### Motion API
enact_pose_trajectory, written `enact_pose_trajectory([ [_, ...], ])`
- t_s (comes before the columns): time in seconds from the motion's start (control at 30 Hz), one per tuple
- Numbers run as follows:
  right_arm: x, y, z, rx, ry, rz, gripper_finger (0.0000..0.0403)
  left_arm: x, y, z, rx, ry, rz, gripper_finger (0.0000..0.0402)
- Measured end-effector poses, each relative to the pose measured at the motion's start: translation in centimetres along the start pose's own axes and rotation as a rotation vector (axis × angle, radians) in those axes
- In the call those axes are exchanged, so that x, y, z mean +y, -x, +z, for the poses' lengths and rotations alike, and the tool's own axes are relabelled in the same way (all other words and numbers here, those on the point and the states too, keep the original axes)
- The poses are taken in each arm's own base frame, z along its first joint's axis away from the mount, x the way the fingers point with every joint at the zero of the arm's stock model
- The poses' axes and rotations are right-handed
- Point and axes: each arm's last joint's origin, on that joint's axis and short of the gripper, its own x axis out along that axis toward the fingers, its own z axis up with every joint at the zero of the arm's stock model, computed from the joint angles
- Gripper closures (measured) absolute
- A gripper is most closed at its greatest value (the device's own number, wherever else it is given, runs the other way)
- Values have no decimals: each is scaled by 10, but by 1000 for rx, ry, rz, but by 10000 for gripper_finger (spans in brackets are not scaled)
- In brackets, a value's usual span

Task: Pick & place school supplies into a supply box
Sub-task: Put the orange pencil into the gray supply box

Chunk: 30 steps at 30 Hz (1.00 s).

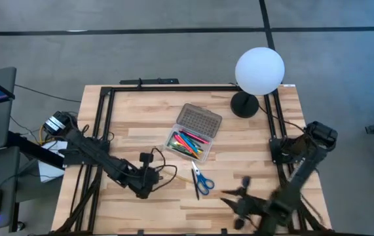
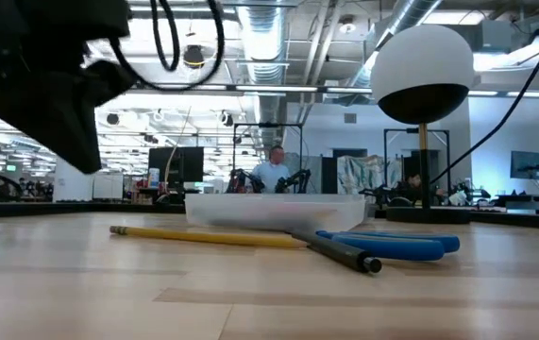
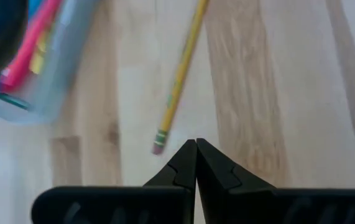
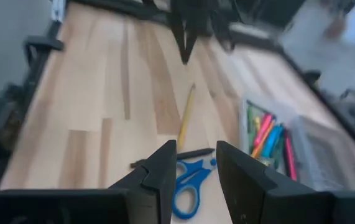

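Right end effector (image 4: 193,167): at the near bench edge on the right side, fingers spread, holding nothing, aimed at the scissors.
Left end effector (image 3: 196,163): low over the near-left part of the bench (image 1: 252,131), fingers pressed together, empty, its tips just short of the pencil's eraser end.
Scissors (image 1: 203,182): blue handles, flat on the bench, just beside a dark pen (image 4: 174,155).
Yellow pencil (image 3: 178,81): flat on the wood between the left end effector and the box.
Supply box (image 1: 190,142): mid-bench, open, pink, green, blue and yellow pens inside; grey dotted lid (image 1: 198,121) folded back on the far side.
Globe lamp (image 1: 259,70): white, far right corner.
Writing: no legible labels or brand marks.
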Motion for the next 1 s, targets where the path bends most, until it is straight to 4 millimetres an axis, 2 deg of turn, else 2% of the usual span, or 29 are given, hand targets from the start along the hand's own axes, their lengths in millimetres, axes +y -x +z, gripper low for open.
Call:
enact_pose_trajectory([
  [0.1,-3,-36,8,73,28,47,296,-9,2,-8,-58,-43,78,401],
  [0.3,-5,-101,20,70,49,169,296,-28,-6,-49,-195,1,178,401],
  [0.43,-17,-139,20,83,4,214,296,-43,-8,-75,-375,57,160,401],
  [0.6,-34,-182,12,125,-65,242,296,-52,-3,-96,-559,114,198,401],
  [0.8,-50,-221,-5,193,-142,257,296,-63,10,-107,-679,107,252,401],
  [1.0,-63,-231,-6,209,-221,254,296,-70,17,-111,-713,93,245,401],
])
